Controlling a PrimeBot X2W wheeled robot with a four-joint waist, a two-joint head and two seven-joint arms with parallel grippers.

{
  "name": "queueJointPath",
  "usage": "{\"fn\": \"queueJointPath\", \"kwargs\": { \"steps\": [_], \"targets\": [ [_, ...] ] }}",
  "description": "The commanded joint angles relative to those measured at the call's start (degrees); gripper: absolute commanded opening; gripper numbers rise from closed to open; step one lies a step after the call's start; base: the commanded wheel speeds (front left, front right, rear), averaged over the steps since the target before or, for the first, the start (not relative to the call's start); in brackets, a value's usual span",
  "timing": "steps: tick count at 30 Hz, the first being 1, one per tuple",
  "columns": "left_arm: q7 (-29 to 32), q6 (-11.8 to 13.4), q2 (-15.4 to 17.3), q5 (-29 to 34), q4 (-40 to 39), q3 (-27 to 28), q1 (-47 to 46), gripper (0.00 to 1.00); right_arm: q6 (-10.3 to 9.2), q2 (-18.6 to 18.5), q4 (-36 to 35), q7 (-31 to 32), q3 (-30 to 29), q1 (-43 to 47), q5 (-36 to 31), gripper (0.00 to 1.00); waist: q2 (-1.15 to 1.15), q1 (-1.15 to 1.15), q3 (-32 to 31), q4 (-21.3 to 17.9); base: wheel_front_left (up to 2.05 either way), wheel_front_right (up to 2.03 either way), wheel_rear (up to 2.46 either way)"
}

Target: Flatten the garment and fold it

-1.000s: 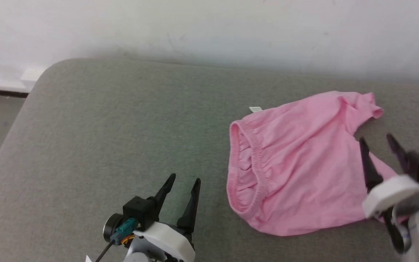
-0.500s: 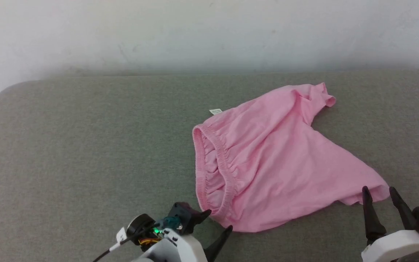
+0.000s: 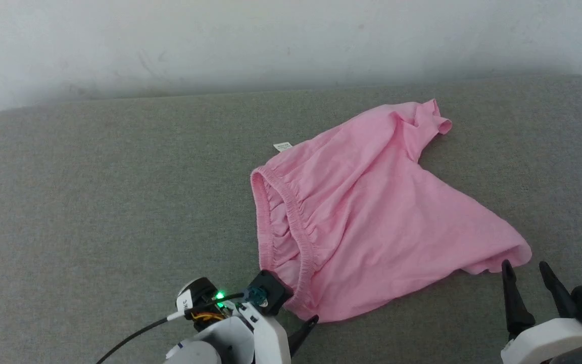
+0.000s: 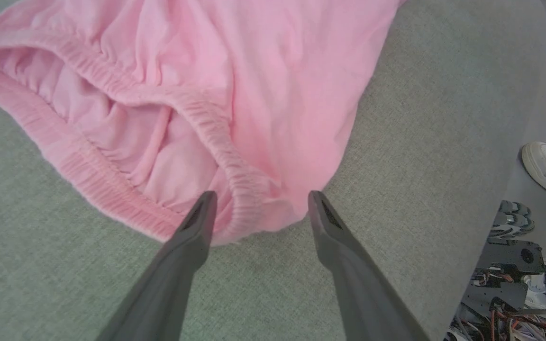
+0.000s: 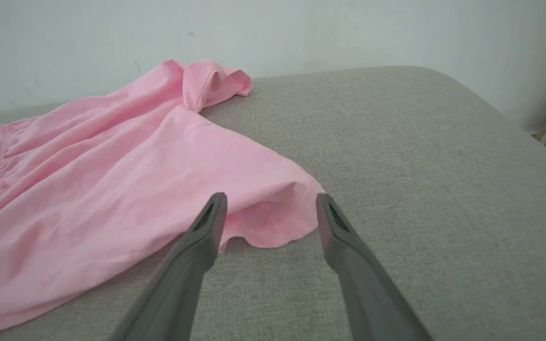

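Both grippers have drawn up to the shorts (image 3: 372,212) since a second ago. Left gripper (image 4: 261,194), jaws wide apart and holding nothing, flanks the near corner of the waistband (image 4: 197,113) with its tips. Shorts lie rumpled on the grey cushion (image 3: 94,212), just ahead of both grippers. Right gripper (image 3: 524,264), likewise spread and empty, points at the leg hem (image 5: 273,227) just beyond its tips

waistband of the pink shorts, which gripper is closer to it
Left. The left gripper brackets the waistband at its near corner; the right gripper sits at the leg hem, across the shorts.
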Motion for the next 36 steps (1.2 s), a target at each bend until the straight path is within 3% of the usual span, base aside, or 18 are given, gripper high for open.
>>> {"fn": "queueJointPath", "kwargs": {
  "steps": [1,2,3,4,11,16,27,36],
  "targets": [
    [-0.2,-0.4,0.2,-0.3,0.4,-0.3,-0.9,1.0,-0.05,0.3,0.2,0.3,-0.1,0.3,0.0,1.0,-0.01,-0.01,0.2,-0.1,0.0,0.0,0.0],
    [-0.4,-0.4,0.1,-0.7,0.7,-0.3,-0.9,0.94,-0.05,0.3,0.4,0.5,-0.2,0.3,0.0,1.0,-0.01,-0.01,0.2,-0.1,0.0,0.0,0.0],
    [-0.9,-0.4,-0.1,-1.1,0.9,-0.2,-0.9,0.27,-0.05,0.3,0.6,0.9,-0.3,0.3,0.0,1.0,-0.01,-0.01,0.3,-0.1,0.0,0.0,0.0],
    [-1.3,-0.4,-0.2,-1.3,1.2,-0.1,-0.9,0.0,-0.05,0.3,0.9,1.4,-0.3,0.4,0.0,1.0,-0.01,-0.01,0.3,-0.1,0.0,0.0,0.0],
    [-7.1,2.3,-1.8,-2.1,1.4,2.5,-0.2,0.0,-0.05,-0.3,1.3,4.5,-0.5,0.4,0.9,1.0,-0.01,-0.01,-0.1,0.7,0.0,0.0,0.0],
    [-11.1,3.5,-2.5,-2.0,0.9,3.4,0.6,0.0,-0.05,-0.1,2.5,10.1,-4.7,-1.2,2.2,1.0,-0.01,-0.01,-0.4,1.6,0.0,0.0,0.0],
    [-12.4,3.8,-3.0,-1.4,0.1,2.8,-0.6,0.0,-0.05,0.4,8.5,21.2,-8.3,-9.2,4.8,1.0,-0.01,-0.01,0.9,3.1,0.0,0.0,0.0],
    [-12.5,3.9,-3.0,-1.3,-0.3,2.4,-1.5,0.0,-0.05,0.4,13.0,24.3,-6.6,-11.0,3.6,1.0,-0.01,-0.01,1.6,3.9,0.0,0.0,0.0]
  ]
}}
